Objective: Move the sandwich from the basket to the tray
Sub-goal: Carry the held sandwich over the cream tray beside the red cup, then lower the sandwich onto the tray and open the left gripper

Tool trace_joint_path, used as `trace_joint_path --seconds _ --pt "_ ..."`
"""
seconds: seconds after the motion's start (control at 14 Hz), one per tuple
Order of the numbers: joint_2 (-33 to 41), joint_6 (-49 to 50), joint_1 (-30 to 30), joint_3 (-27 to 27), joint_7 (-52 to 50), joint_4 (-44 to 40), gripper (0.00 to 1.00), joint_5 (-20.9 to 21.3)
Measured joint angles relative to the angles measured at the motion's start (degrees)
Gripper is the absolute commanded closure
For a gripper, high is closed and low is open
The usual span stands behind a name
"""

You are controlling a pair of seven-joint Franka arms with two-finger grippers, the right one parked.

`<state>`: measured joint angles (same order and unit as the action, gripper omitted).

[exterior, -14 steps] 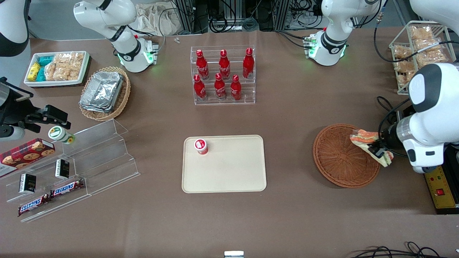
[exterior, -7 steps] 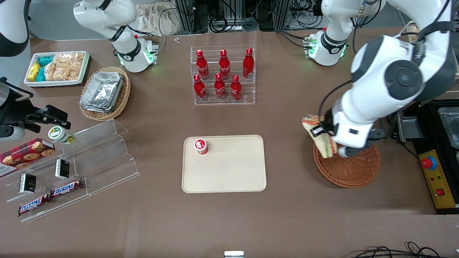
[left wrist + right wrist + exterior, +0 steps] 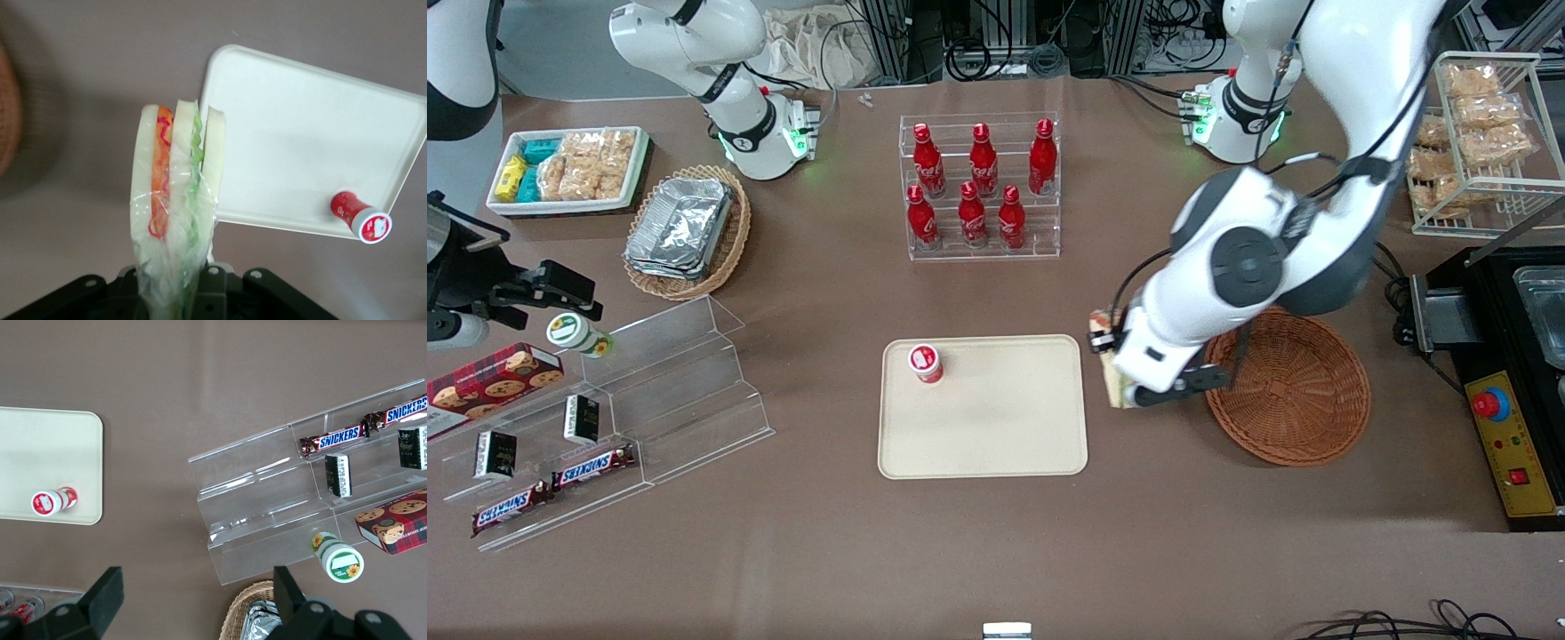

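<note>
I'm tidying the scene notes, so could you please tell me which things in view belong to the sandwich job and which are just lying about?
Belonging to the job:
- sandwich, held in the claw between basket and tray
- basket
- tray

Just lying about:
- small red can standing on the tray
- red bottles in a clear rack
- foil containers
- Snickers bars

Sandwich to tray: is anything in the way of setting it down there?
Nothing visible blocks it. The gripper holds the clear-wrapped wedge sandwich just outside the cream-beige rectangular tray, at its edge nearest the orange-brown wicker basket. Only a small red white-capped bottle stands on the tray, in a corner toward the parked arm's end.
</note>
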<state>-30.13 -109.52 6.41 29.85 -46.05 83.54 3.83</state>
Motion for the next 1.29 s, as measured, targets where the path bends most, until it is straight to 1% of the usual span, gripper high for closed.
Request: trace_joint_path --seconds 0.07,0.21,0.43,0.86,1.07,1.14,1.21,1.29 --pt "-1.87 -1.88 1.86 0.02 -0.12 0.15 1.0 2.04" --pt "-5.01 -4.46 4.49 0.0 -0.23 0.26 1.0 4.79" --pt "-9.4 -6.08 6.2 -0.03 -0.22 0.94 1.0 8.88" --pt "-14.57 -10.24 6.28 -0.07 0.36 3.22 1.0 12.8" --pt "-15.92 -11.76 6.67 -0.06 0.46 3.22 1.0 13.1" --pt "-16.24 -12.32 7.04 -0.05 0.46 3.22 0.96 13.12" --pt "-16.4 -12.51 7.36 -0.05 0.45 3.22 0.78 13.14" --pt "-16.42 -12.56 7.53 -0.06 0.43 3.21 0.48 13.17"
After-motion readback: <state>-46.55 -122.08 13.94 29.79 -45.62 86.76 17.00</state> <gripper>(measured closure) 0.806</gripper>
